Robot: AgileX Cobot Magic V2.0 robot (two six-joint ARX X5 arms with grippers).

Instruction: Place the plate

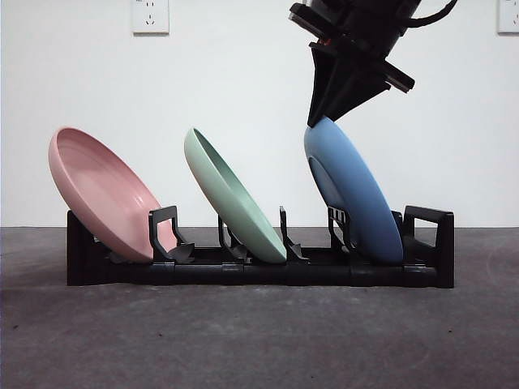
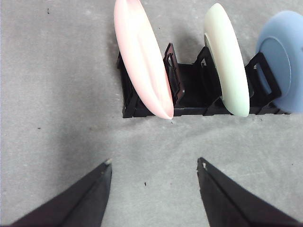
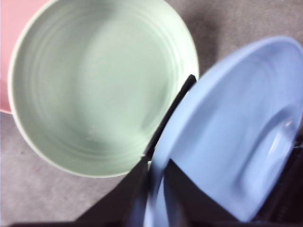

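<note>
A plain white painted wall (image 1: 203, 89) fills the backdrop of the front view, evenly lit and unmarked apart from its fittings. A white plastic wall socket (image 1: 150, 15) sits high on it towards the left, cut off by the top edge, and the edge of a second white socket plate (image 1: 508, 14) shows at the upper right corner. Below the wall runs a dark grey, slightly mottled tabletop (image 1: 243, 340), meeting it in a straight level line. In the left wrist view the same surface looks paler grey and speckled, with soft shadows lying across it.
</note>
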